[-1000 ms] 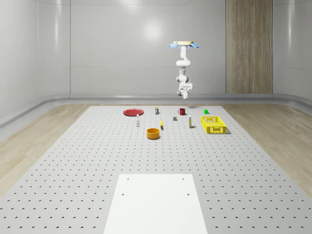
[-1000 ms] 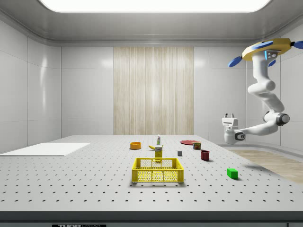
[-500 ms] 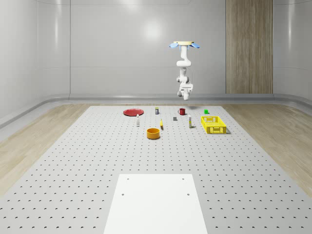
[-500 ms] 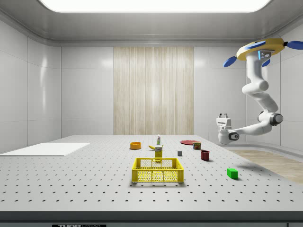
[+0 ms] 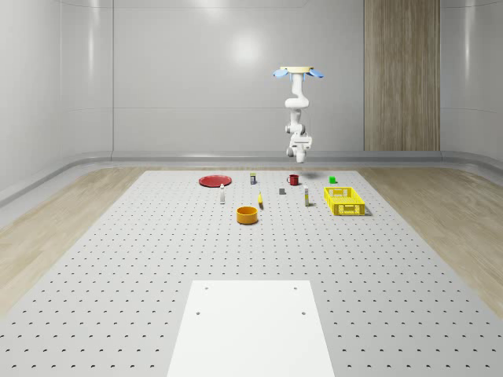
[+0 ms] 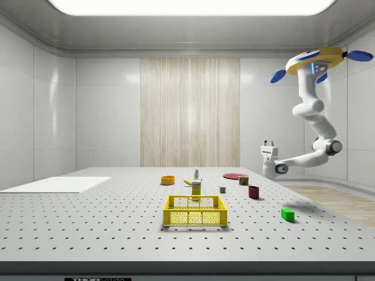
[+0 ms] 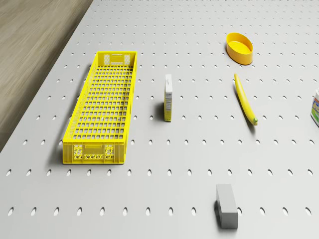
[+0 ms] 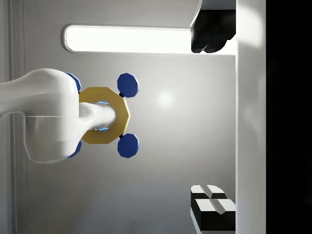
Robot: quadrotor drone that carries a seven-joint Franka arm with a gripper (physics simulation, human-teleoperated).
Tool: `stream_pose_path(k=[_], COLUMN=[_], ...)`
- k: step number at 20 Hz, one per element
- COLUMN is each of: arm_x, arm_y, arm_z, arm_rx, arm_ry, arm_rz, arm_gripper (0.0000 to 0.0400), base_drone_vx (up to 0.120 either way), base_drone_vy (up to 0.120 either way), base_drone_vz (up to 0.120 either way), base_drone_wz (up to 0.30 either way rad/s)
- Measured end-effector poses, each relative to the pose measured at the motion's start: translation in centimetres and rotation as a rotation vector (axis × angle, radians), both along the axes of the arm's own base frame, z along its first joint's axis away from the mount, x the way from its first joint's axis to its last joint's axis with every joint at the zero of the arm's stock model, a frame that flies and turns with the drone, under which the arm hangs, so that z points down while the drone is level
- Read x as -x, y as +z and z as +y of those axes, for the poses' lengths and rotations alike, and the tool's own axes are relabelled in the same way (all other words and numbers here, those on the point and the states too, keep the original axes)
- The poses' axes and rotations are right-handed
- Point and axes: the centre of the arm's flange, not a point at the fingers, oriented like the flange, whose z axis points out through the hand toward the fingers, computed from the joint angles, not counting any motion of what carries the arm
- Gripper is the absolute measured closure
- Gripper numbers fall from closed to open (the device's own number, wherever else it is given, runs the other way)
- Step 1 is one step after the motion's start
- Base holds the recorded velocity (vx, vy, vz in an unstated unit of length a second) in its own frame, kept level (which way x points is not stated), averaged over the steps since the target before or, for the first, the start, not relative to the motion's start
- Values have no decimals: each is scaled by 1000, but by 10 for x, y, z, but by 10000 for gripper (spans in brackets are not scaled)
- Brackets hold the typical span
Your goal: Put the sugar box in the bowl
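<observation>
Your drone [image 6: 319, 58] hovers past the table's far edge, white two-finger gripper [image 6: 268, 143] pointing up, probably empty and open. Swing down over the upright white-and-yellow sugar box [image 7: 168, 97] beside the yellow crate [image 7: 101, 106]; orange bowl [image 7: 239, 48] sits nearby.

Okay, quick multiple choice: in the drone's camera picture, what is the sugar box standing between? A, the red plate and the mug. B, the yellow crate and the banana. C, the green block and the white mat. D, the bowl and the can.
B: in the drone view the sugar box stands upright on the table, apart from both, with the yellow crate on one side and the banana on the other.
</observation>
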Motion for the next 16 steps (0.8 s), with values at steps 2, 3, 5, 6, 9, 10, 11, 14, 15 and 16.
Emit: stream_pose_path(k=[2,3,5,6,9,10,11,14,15,16], arm_x=[0,0,0,0,1,1,1,1,1,1], arm_y=[0,0,0,0,0,0,-1,-2,-2,-3], arm_z=[1,1,2,3,6,8,9,17,20,24], arm_rx=[7,11,23,30,62,77,94,167,201,241], arm_ry=[0,0,-1,-1,-2,-2,-2,-4,-5,-6], arm_rz=[-2,-2,-4,-5,-7,-8,-8,-10,-11,-12], arm_gripper=[0,0,0,0,0,0,0,0,0,0], base_drone_vx=[120,120,120,120,120,120,120,120,120,120], base_drone_vy=[0,0,0,0,0,0,0,0,0,0], base_drone_vz=[0,0,0,0,0,0,0,0,0,0], base_drone_wz=[0,0,0,0,0,0,0,0,0,0])
